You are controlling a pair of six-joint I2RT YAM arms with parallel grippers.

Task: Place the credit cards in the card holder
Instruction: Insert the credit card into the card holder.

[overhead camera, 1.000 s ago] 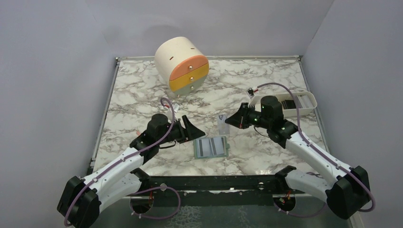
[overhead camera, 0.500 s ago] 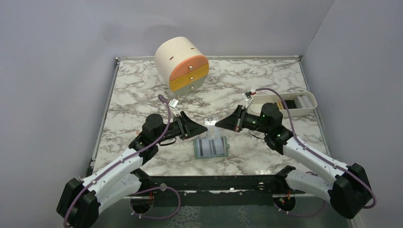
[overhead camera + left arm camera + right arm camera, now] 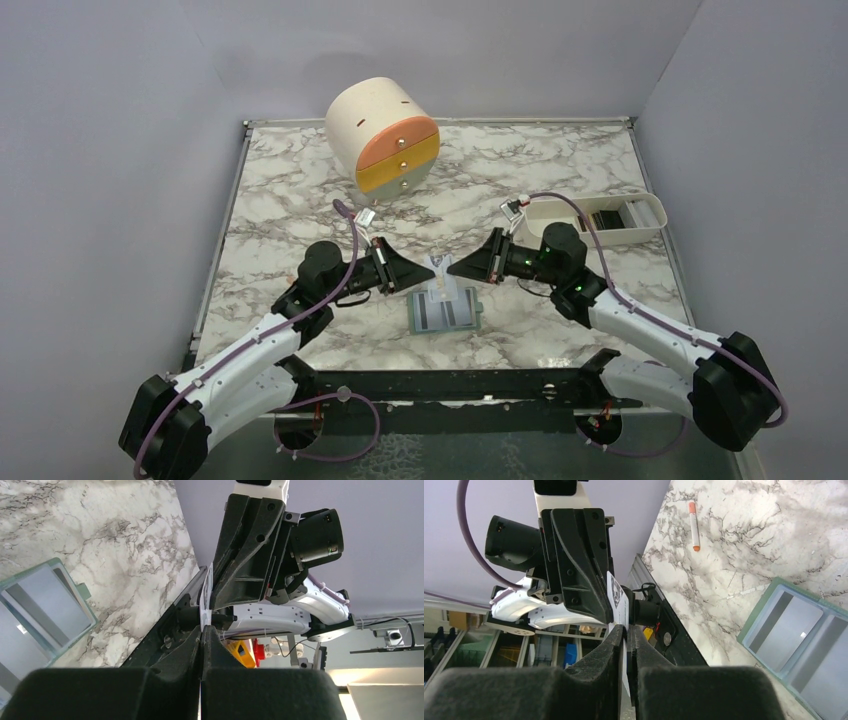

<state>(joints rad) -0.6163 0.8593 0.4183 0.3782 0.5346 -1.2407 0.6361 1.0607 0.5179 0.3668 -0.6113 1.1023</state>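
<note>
Here we are over the middle of the worktop [image 3: 300, 190], and the two arms meet nose to nose just above the open wallet [image 3: 445, 312]; between them hangs one pale card [image 3: 437, 266], seemingly clear of the surface; the left gripper [image 3: 202, 630] is pressed together on one edge of it, and the right gripper [image 3: 626, 629] pinches the opposite edge with barely a sliver of gap, so we read this as a hand-over with both sides gripping; the wallet lies flat and spread open directly beneath, lining up, with pale grey panels showing, though we cannot tell whether those are cards already tucked in; more cards [image 3: 605, 218] wait in the white tray [image 3: 630, 235] off to the right, well apart from the action; to do this well, we want only one gripper letting go, and gently, so the card neither twists nor drops; then the keeper should tilt the leading edge low, line it square with a slot mouth and slide, not stab; the wallet looks light and may skate, so the free gripper could pin it
</note>
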